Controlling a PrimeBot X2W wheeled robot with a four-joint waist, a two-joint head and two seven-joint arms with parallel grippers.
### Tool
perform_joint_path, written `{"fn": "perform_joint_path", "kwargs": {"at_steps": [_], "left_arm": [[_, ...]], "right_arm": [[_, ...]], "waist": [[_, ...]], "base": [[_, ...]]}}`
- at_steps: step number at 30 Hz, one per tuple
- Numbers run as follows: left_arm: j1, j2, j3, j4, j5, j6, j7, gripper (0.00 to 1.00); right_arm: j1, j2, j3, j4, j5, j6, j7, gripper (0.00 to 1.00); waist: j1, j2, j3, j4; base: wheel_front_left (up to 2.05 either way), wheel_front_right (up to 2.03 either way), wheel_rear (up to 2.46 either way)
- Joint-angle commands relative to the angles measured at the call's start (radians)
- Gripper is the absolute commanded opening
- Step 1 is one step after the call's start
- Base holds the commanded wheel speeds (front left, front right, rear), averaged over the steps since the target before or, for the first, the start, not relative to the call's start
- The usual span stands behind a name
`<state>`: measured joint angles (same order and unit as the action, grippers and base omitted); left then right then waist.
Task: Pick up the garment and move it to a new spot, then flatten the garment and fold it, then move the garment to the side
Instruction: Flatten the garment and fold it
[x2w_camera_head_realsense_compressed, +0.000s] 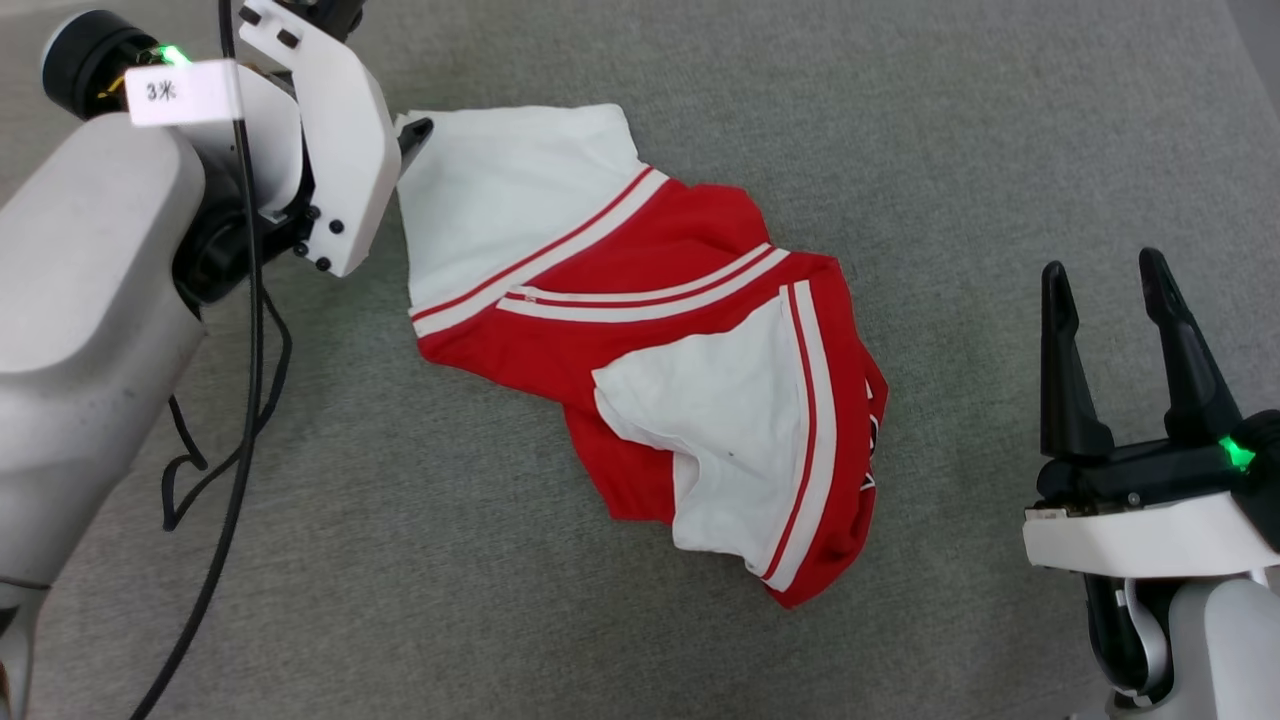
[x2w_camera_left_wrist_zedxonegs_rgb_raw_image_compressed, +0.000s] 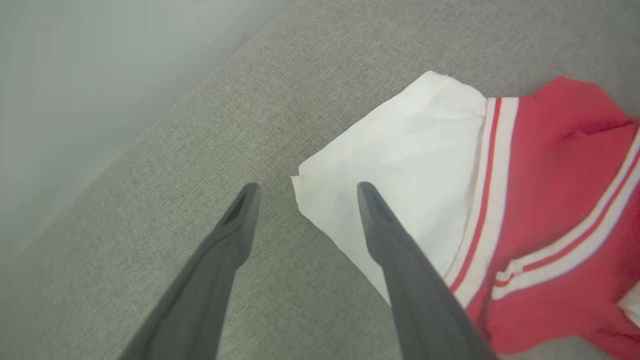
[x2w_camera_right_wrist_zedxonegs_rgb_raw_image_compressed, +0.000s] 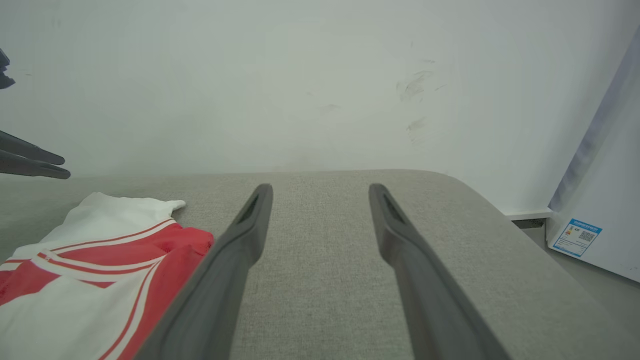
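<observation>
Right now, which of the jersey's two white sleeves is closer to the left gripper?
The far sleeve, spread out right beside the open left gripper; the near sleeve lies well away from it.

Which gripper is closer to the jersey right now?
Left. The left gripper is open right at the white sleeve corner of the garment; the right gripper is open too, well off to the garment's right side, clear of the cloth.

Garment: red jersey, white sleeves, red-white striped trim. Crumpled, loosely folded over itself, lying flat on grey fabric surface. Lettering barely visible at edge.
</observation>
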<state>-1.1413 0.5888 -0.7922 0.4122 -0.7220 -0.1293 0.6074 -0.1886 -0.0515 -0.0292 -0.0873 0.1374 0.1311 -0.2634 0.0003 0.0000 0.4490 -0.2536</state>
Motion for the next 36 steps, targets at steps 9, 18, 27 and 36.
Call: {"fn": "perform_joint_path", "kwargs": {"at_steps": [9, 18, 27, 36], "left_arm": [[-0.11, 0.046, -0.175, 0.078, -0.08, 0.001, 0.108, 1.0], [-0.105, 0.061, -0.363, 0.107, -0.17, -0.003, 0.17, 0.0], [-0.162, 0.036, -0.377, 0.132, -0.179, 0.002, -0.076, 0.0], [-0.069, 0.082, -0.377, 0.121, -0.229, 0.002, -0.254, 0.0]], "right_arm": [[-0.049, 0.002, 0.005, -0.019, 0.008, -0.001, -0.002, 1.0], [-0.061, 0.002, 0.009, -0.018, 0.011, -0.001, -0.002, 1.0], [-0.027, 0.002, -0.008, -0.004, -0.018, -0.001, -0.002, 1.0], [0.024, 0.002, -0.017, 0.011, -0.058, -0.001, -0.002, 1.0]], "waist": [[-0.0003, 0.0, 0.09, -0.048], [-0.0003, 0.0, 0.111, -0.049], [-0.0003, 0.0, 0.039, 0.02], [-0.0003, 0.0, -0.09, 0.16]], "base": [[0.0, 0.0, 0.0], [0.0, 0.0, 0.0], [0.0, 0.0, 0.0], [0.0, 0.0, 0.0]]}}
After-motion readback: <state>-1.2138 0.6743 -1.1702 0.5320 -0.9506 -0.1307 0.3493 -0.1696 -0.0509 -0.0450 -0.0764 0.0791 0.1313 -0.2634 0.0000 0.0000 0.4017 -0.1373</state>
